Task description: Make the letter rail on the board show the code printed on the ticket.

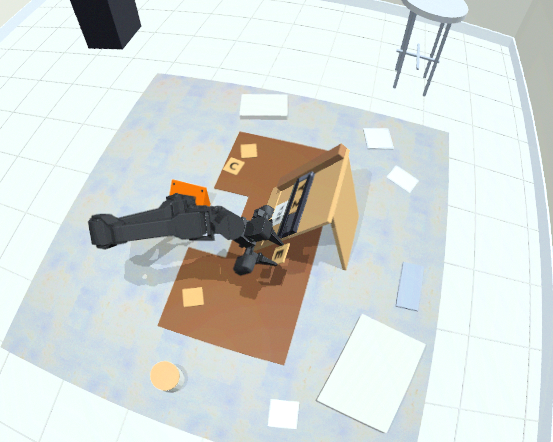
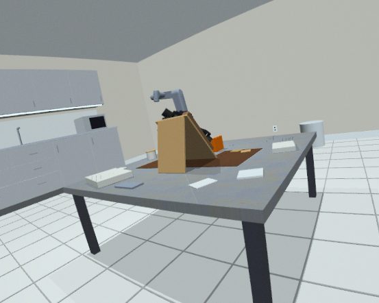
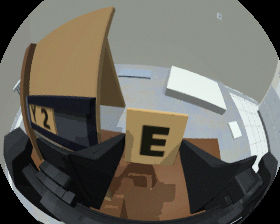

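Observation:
My gripper is shut on the E tile, holding it above the brown mat, apart from the rail and just off its near end. The letter is upright in the wrist view. The dark rail runs across the sloping board. It holds a Y tile and a 2 tile, side by side, with bare channel towards the gripper. The ticket is partly hidden by the arm; its print is unreadable. A C tile lies on the mat.
Tiles without a readable letter lie at the mat's far end and near end. The board's side edge stands close to the gripper. A large white block, a blue slab and a lidded jar are farther out.

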Controlling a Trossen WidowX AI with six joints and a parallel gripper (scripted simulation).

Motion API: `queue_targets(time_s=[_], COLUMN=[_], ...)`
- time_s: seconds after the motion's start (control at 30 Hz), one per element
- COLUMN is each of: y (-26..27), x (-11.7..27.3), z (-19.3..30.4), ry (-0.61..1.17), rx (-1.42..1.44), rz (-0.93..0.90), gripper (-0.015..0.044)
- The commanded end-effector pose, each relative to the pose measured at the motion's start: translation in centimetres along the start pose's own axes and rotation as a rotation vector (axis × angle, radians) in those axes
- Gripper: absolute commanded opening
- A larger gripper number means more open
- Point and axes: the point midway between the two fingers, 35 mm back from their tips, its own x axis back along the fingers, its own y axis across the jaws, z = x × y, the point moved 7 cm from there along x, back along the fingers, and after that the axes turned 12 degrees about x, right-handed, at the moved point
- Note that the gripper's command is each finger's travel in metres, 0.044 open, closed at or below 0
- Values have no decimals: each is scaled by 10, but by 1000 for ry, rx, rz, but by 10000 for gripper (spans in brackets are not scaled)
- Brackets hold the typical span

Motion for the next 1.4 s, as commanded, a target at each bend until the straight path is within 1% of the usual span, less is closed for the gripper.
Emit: queue_targets(time_s=[0.0,1.37], y=[2,22], x=[0,0], z=[0,-5], ry=[3,3], rx=[-6,-6], rz=[3,2], gripper=[0,0])
